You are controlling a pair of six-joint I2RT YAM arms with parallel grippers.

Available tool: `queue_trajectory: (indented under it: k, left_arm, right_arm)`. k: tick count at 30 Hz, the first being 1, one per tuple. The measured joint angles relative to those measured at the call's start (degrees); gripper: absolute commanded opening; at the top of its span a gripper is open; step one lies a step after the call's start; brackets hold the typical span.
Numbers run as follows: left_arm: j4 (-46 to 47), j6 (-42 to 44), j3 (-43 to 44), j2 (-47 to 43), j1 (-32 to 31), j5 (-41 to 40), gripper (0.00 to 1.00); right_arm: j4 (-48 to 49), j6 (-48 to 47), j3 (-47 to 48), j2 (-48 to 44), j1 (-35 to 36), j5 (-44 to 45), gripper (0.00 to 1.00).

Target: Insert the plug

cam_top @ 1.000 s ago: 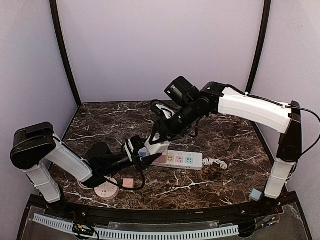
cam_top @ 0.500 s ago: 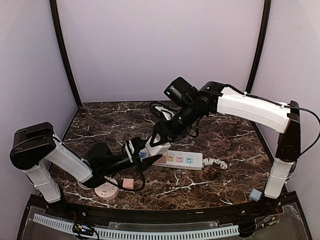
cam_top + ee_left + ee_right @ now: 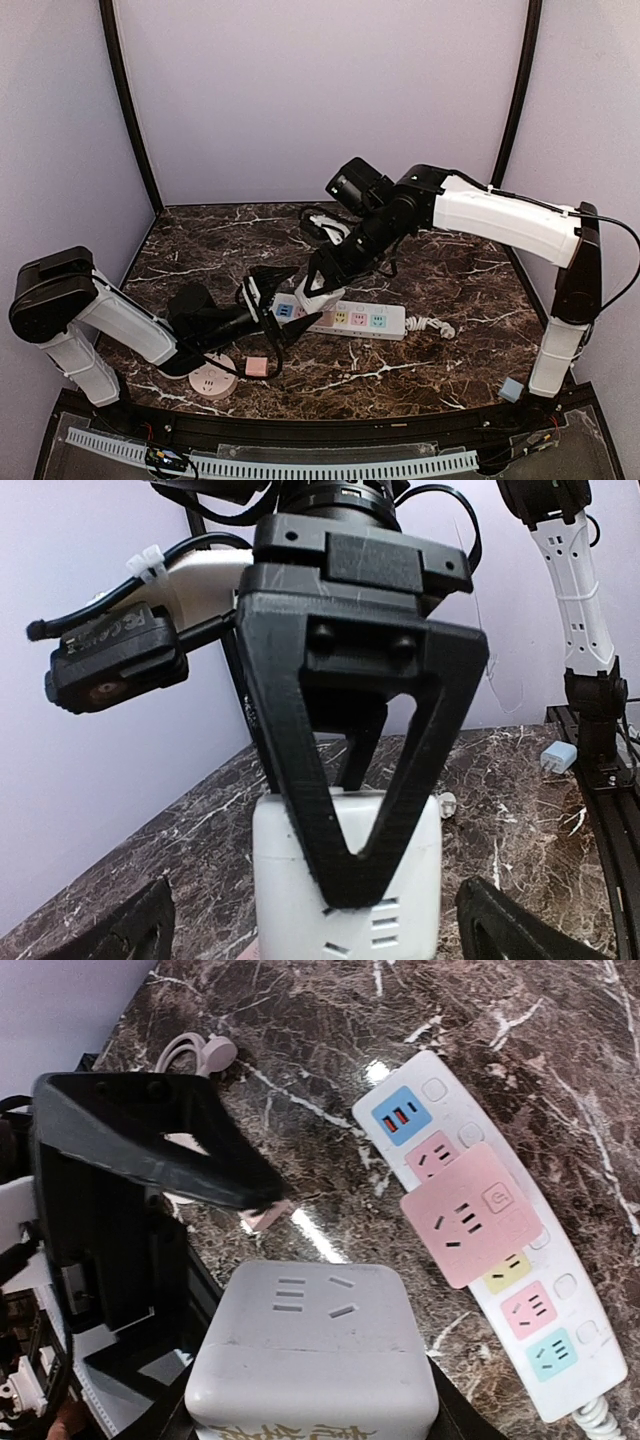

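The right gripper [image 3: 313, 290] is clamped on a white cube adapter [image 3: 310, 1350], held over the left end of the power strip [image 3: 360, 320], at about 10 o'clock from the strip's middle. The left gripper [image 3: 285, 302] sits at the strip's 9 o'clock end with its fingers spread apart.

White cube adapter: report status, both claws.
Right claw shut on white cube adapter, over white power strip. Left claw open beside strip's blue end. Pink square block sits on strip below.

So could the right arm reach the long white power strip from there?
Probably yes: the right gripper, gripping a white cube adapter, hangs just over one end of the long white power strip, though the open left gripper crowds close.
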Motion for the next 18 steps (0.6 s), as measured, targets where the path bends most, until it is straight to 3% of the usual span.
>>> queue_trajectory:
  k: [10,18]
  left_arm:
    - [-12.13,-2.34,-1.20,-9.55,0.00,-0.15,0.99]
    - [-31.58,-7.98,2.38,-17.18,0.00,-4.61,0.98]
  right_arm:
    - [-2.60,-10.73,-2.71,-2.73,-0.46,14.69,0.00]
    - [-3.80,-22.97,-7.19,-4.13,-0.72,22.21,0.00]
